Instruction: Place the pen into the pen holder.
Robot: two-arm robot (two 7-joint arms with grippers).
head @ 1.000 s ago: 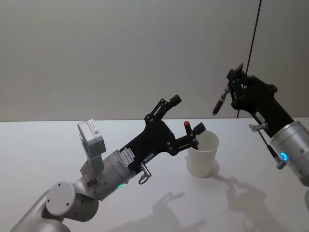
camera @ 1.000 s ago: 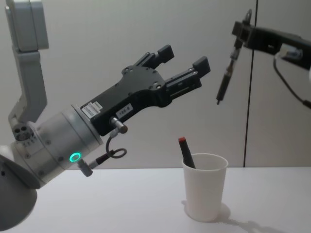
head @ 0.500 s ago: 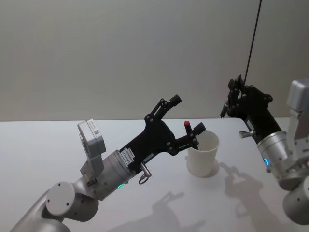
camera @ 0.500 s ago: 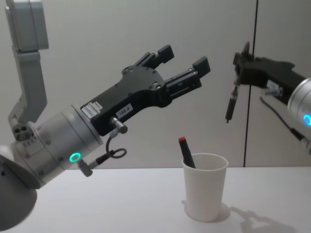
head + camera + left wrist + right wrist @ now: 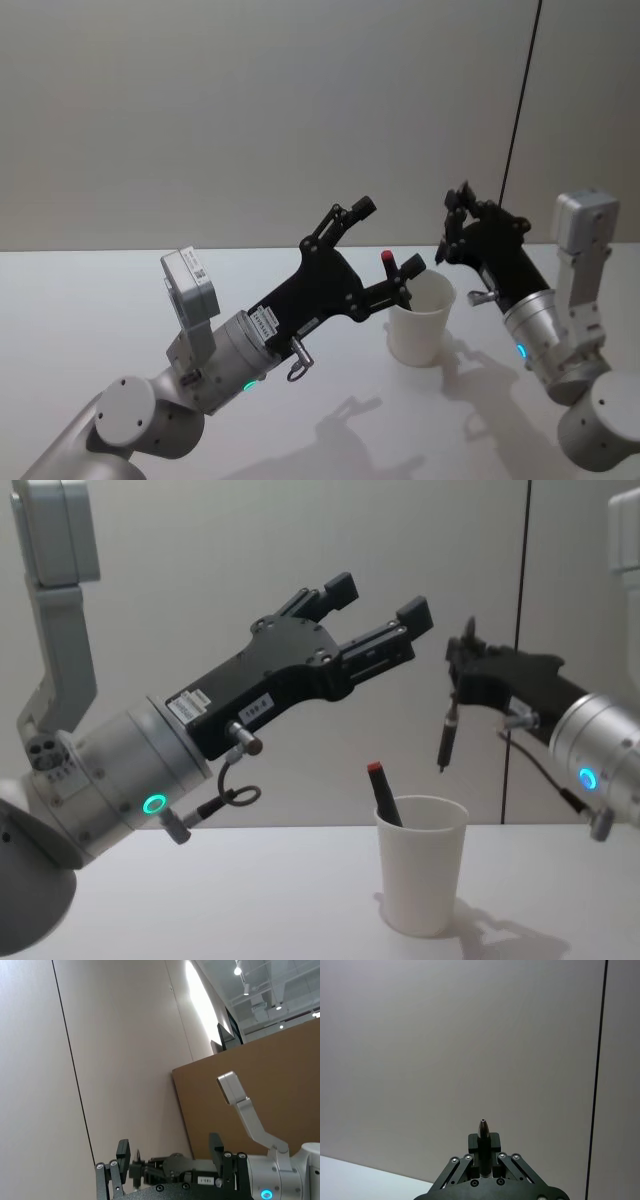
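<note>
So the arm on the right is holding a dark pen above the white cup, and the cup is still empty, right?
Not quite: the cup is not empty. The chest view shows a red-capped pen already leaning inside the white cup. The rest holds: the right gripper has its jaws closed on a dark pen, which hangs tip down above the cup.
</note>
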